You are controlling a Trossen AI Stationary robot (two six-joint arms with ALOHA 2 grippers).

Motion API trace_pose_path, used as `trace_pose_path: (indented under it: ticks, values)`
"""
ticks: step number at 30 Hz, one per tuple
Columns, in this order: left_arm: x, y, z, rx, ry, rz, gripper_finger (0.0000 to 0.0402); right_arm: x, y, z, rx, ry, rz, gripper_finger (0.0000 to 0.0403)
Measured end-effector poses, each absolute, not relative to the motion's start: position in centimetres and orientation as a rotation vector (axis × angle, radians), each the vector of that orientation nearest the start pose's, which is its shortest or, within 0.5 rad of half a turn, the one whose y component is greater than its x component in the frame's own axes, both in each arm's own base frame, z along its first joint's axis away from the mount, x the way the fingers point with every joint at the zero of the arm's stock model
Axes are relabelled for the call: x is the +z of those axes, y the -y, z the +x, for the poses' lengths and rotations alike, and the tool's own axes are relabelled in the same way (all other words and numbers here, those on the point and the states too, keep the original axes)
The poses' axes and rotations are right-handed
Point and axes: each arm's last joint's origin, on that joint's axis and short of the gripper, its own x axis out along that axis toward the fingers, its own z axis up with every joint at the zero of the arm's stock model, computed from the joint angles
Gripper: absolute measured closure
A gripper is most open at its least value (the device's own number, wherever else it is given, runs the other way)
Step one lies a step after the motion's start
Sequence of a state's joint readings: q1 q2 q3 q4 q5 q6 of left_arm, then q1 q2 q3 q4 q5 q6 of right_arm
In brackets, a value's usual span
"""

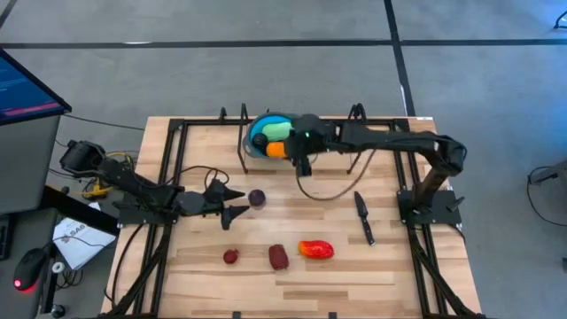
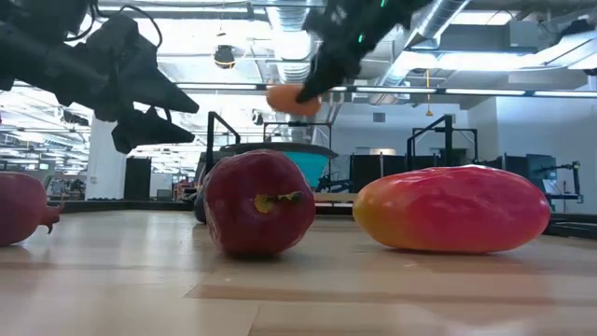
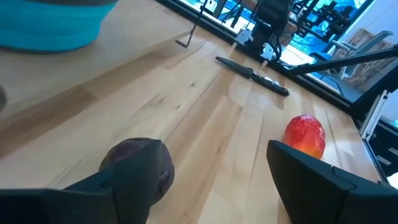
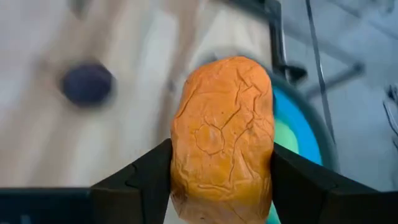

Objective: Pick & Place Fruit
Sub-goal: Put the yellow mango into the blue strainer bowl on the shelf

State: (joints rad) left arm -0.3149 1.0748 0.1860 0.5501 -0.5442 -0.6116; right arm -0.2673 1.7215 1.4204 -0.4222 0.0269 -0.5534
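Note:
My right gripper (image 1: 285, 151) is shut on an orange fruit (image 4: 224, 137) and hovers above the near rim of the blue bowl (image 1: 258, 133). A pale green fruit (image 1: 276, 130) lies in that bowl. My left gripper (image 1: 234, 202) is open, low over the table's middle. A purple fruit (image 1: 257, 198) rests on the wood just past its fingertips and shows beside one finger in the left wrist view (image 3: 140, 171). Toward the near edge lie a small red fruit (image 1: 230, 256), a maroon one (image 1: 278, 256) and a larger red-orange one (image 1: 316, 250). My right gripper pinches the orange fruit between its two fingers (image 4: 140, 174), one on each of its long sides (image 4: 186, 162). The fruit's wrinkled end sticks out past the fingertips. It is lifted clear of the table, above the bowl's rim (image 2: 291, 98).
A black knife-like tool (image 1: 363, 215) lies on the right half of the table, and a dark cable (image 1: 323, 190) loops near the middle. Black frame rails (image 1: 168, 159) run along the table's edges. Bare wood shows between the purple fruit and the near row of fruit.

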Motion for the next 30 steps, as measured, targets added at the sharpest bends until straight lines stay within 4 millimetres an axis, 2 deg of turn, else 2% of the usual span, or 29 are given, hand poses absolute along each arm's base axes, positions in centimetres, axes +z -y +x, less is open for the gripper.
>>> trace_pose_path:
  ticks: [5,8,13,30]
  values:
    - [15.3,4.2,17.9,0.312,-0.221,-0.465,0.0117,25.4,14.0,37.3,-0.102,-0.879,-0.457,0.0168]
    - [15.3,4.2,17.9,0.32,-0.217,-0.464,0.0117,24.9,15.0,37.7,-0.117,-0.879,-0.454,0.0164]
    - [15.4,4.2,17.9,0.322,-0.21,-0.466,0.0117,24.9,15.8,37.4,-0.13,-0.885,-0.452,0.0164]
    - [15.5,4.2,17.9,0.318,-0.198,-0.472,0.0117,24.9,15.6,37.4,-0.092,-0.899,-0.48,0.0155]
